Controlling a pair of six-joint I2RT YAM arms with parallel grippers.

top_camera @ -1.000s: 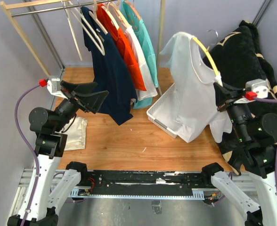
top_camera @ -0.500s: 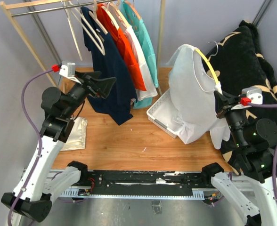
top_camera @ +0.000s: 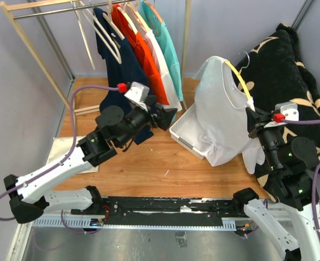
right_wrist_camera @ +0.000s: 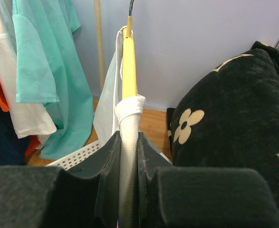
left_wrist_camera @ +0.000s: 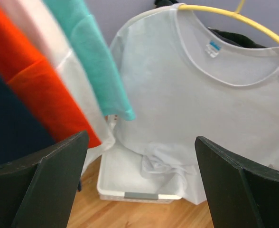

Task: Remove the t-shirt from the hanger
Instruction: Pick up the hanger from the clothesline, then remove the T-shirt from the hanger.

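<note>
A white t-shirt (top_camera: pixel 220 114) hangs on a yellow hanger (top_camera: pixel 240 76) at the right of the table, its hem bunched over a white basket (top_camera: pixel 188 128). My right gripper (top_camera: pixel 252 117) is shut on the hanger's lower end, where the shirt's sleeve is wrapped round it. In the right wrist view the hanger (right_wrist_camera: pixel 128 61) runs straight up between the jaws of the right gripper (right_wrist_camera: pixel 128 137). My left gripper (top_camera: pixel 168 117) is stretched across the table, open and empty, a short way left of the shirt. In the left wrist view, the t-shirt (left_wrist_camera: pixel 196 109) fills the space beyond the left gripper (left_wrist_camera: pixel 140 138).
A wooden clothes rack (top_camera: pixel 40 8) at the back left carries navy, orange, white and teal shirts (top_camera: pixel 143 60), close behind the left arm. A black flowered blanket (top_camera: pixel 280 60) hangs at the right. A folded beige cloth (top_camera: pixel 62 147) lies at the table's left edge.
The left arm has swung a short way to the right, in front of the hanging shirts, to the middle of the table. The right gripper and hanger shifted slightly down and then held still.
</note>
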